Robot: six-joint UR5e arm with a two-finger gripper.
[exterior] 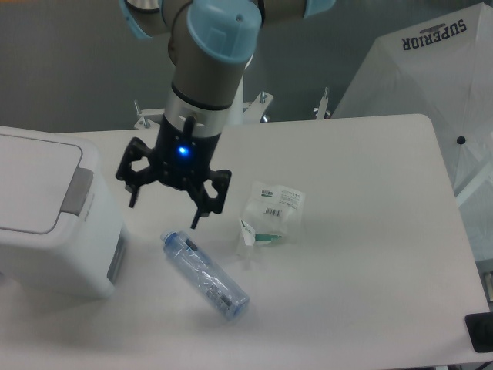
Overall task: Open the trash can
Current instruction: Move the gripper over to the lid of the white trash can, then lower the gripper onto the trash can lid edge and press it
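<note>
The trash can is a large white boxy bin at the left edge of the table, its flat lid down and a grey push tab on the lid's right side. My gripper hangs open above the table, a short way right of the bin and level with the tab, with nothing between its fingers. Its fingertips point down over the bare table just above the bottle's cap end. A blue light glows on the wrist.
A clear plastic bottle with a blue cap lies on the table below the gripper. A clear packet with a label lies right of it. A white umbrella stands past the table's right edge.
</note>
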